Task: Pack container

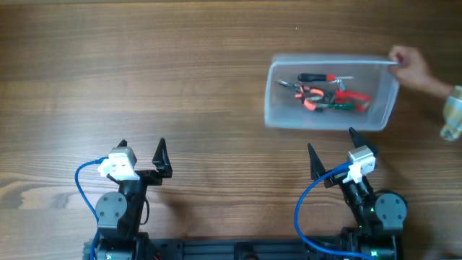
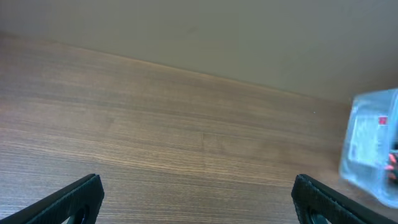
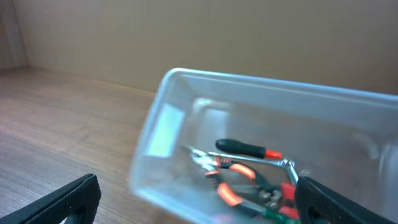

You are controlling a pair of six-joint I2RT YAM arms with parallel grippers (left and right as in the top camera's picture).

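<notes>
Gaping right claw (image 1: pixel 333 141) near rim of container (image 1: pixel 270 108)

The container (image 2: pixel 373 146) is blurred and cut off at the right edge; its tools (image 1: pixel 326 94) are too small to identify; a person's hand (image 1: pixel 413 66) is blurred.

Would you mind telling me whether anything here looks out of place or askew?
Yes: the container sits slightly askew and looks blurred, with a person's hand at its far right corner. The hand tools lie inside; nothing has spilled.
</notes>
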